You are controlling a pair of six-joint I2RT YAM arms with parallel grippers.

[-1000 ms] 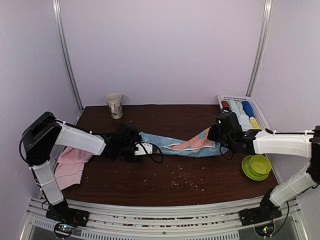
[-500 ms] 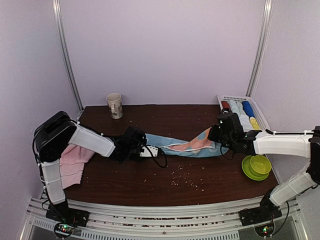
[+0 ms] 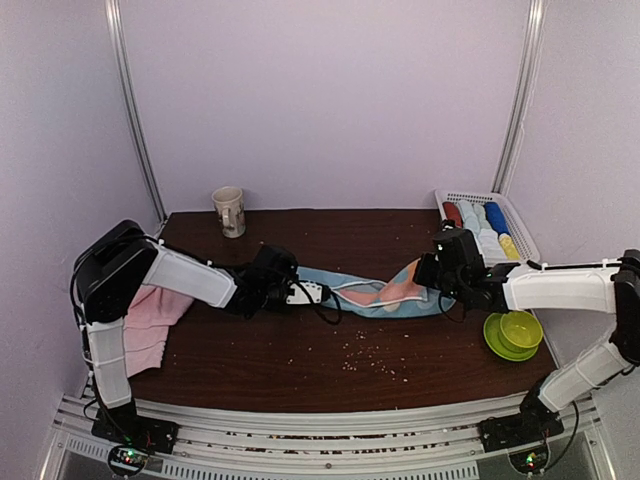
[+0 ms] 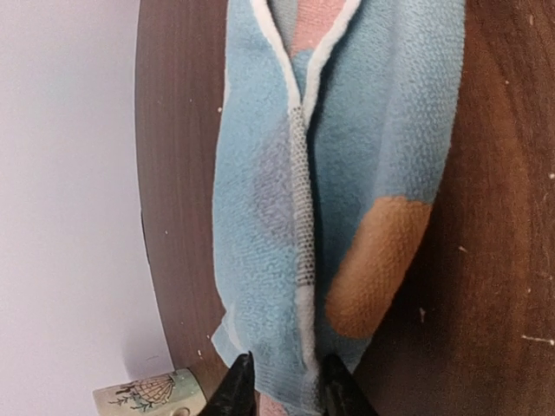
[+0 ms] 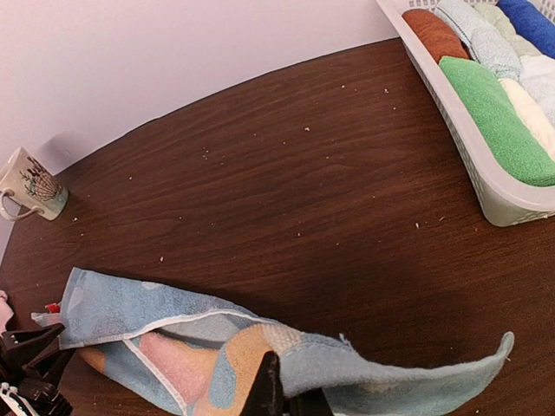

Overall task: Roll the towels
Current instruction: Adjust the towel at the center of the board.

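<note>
The blue dotted towel (image 3: 372, 292) is lying across the middle of the table (image 3: 250, 365), drawn out as a long, loosely folded strip between the two arms, its white-edged hem gaping along the top; this is looking like the straightening step, with no rolling yet begun. The right gripper (image 5: 284, 400) is pinching the strip near its right end, jaws pressed together on the fabric, with a loose corner trailing past it toward the basket (image 5: 486, 186). The left gripper (image 4: 286, 394) is sitting at the opposite end, its fingers (image 4: 238, 390) standing either side of the bunched hem with cloth filling the gap; whether they are biting yet I cannot tell. The next move is probably calling for a firm hold at both ends, then drawing the strip flat so one end can be turned over on itself.

Dark wood is showing in front of the towel toward the near edge, dotted with crumbs (image 3: 365, 360); behind it, the mug (image 3: 229, 211) is standing well apart in the back left corner. The right side is tighter; the basket, holding rolled towels (image 5: 494, 121), and the green bowl (image 3: 513, 332) are sitting near the right forearm. A pink towel (image 3: 150, 322) is lying crumpled at the table's left edge, beneath the left arm.
</note>
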